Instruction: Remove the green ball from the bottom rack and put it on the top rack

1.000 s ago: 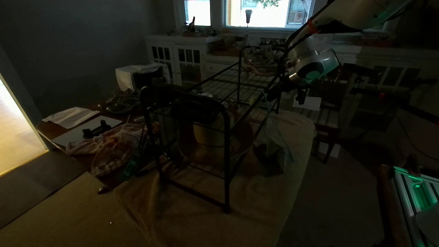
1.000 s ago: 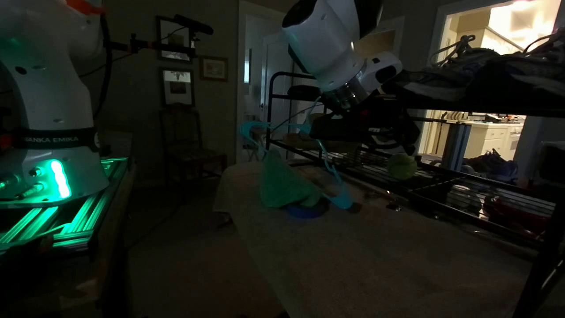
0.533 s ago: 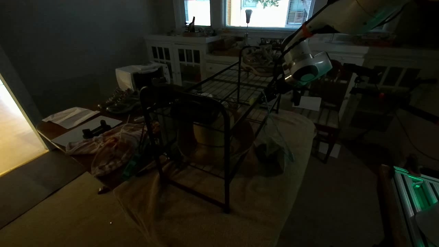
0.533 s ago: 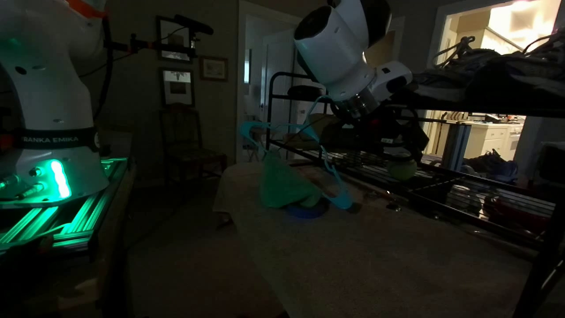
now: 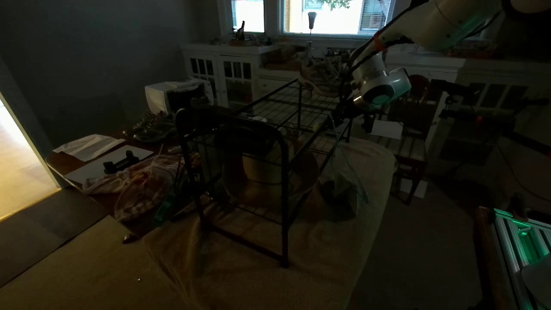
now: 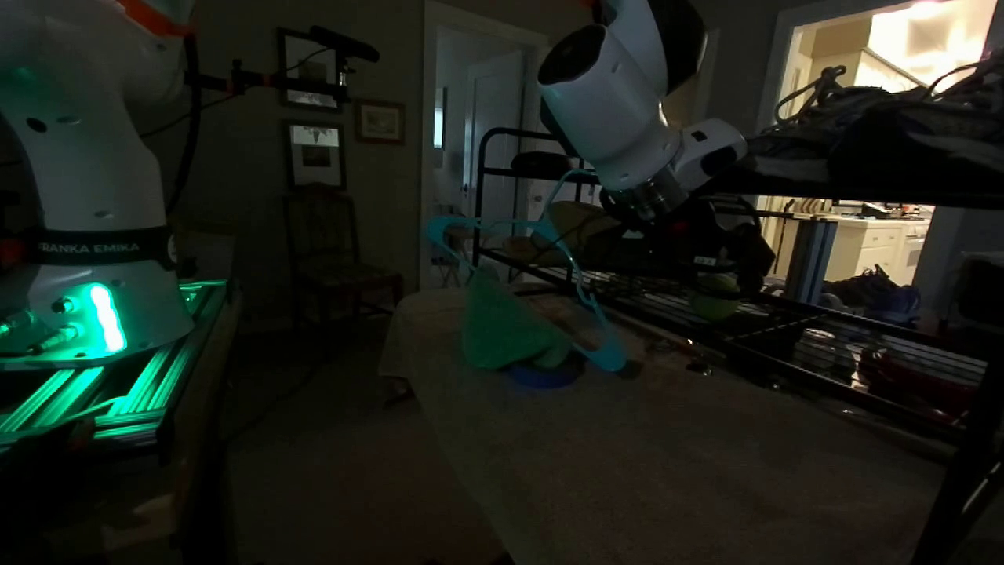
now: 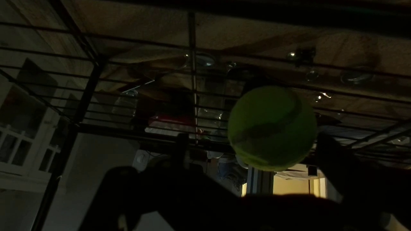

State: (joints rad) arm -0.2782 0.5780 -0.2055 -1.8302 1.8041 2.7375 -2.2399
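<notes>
Pincer (image 7: 252,138) stands spread, the green ball (image 7: 272,128) between its fingers (image 7: 330,154) but nearer one, so centring before a gentle squeeze should stop it rolling.

Dim room, heavy shadow. In an exterior view, window (image 5: 338,17) blown out, doorway (image 5: 21,168) glowing warm yellow. In an exterior view, green glare from robot base (image 6: 86,310), kitchen opening (image 6: 933,35) bright, bench (image 6: 690,471) murky to its edges. Wrist view darkest: fingers (image 7: 335,163) just black silhouettes, green ball (image 7: 273,128) dull but readable, small glints around.
</notes>
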